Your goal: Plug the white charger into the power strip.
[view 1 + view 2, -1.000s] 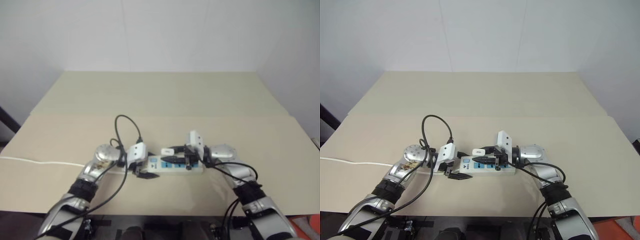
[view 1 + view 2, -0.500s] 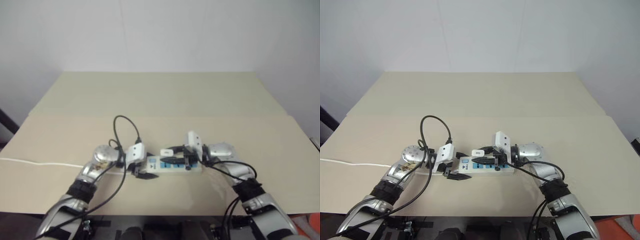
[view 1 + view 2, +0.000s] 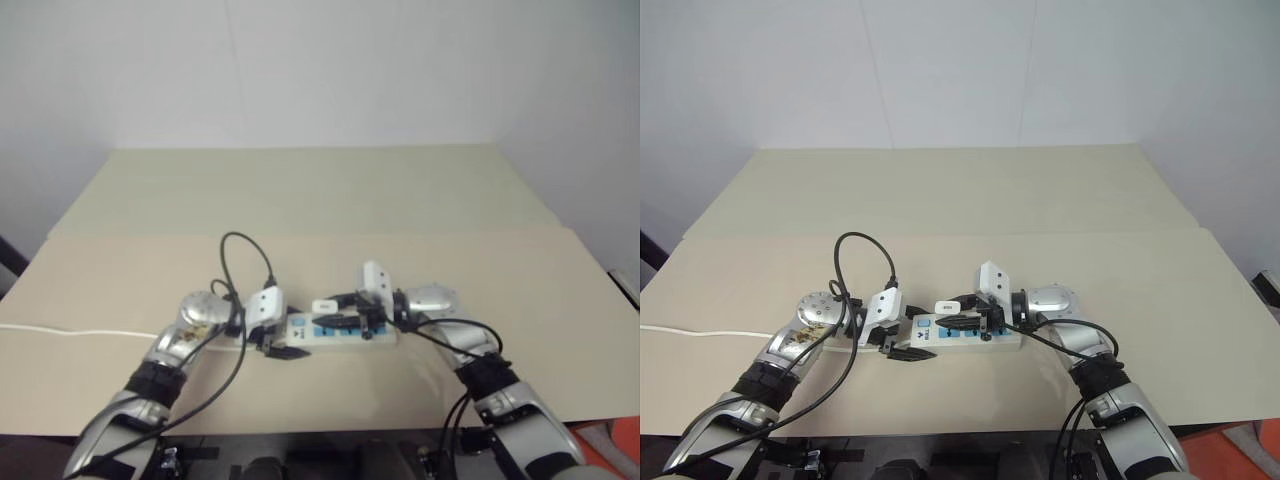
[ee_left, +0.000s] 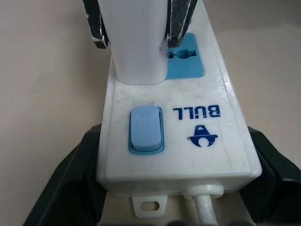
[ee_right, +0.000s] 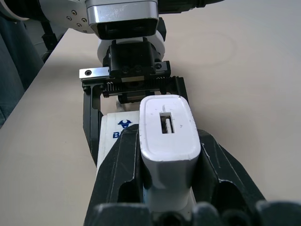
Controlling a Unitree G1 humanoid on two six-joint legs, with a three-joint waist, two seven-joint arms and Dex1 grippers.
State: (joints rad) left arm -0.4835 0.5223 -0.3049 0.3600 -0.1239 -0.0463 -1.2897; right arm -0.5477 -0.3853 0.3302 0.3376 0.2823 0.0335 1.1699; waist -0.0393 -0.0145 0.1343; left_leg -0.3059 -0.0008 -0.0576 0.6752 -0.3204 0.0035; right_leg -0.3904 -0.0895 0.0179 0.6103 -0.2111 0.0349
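Little has changed: right pincer (image 5: pixel 167 162) still pinches the small white rounded charger (image 5: pixel 168 133), seated on the flat white blue-socketed power strip (image 4: pixel 188 132) beside its switch; left pincer (image 4: pixel 174 209) clamps the strip's switch end.

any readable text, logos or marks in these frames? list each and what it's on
"BULL", blue letters on the power strip, at its switch end beside the blue switch.
Small blue logo next to that word: a picture, no letters.
Faint round symbol on the switch: too pale to read.
In the right wrist view the same blue print on the strip shows "B", the rest hidden behind the right pincer's black finger.
Nothing else readable.
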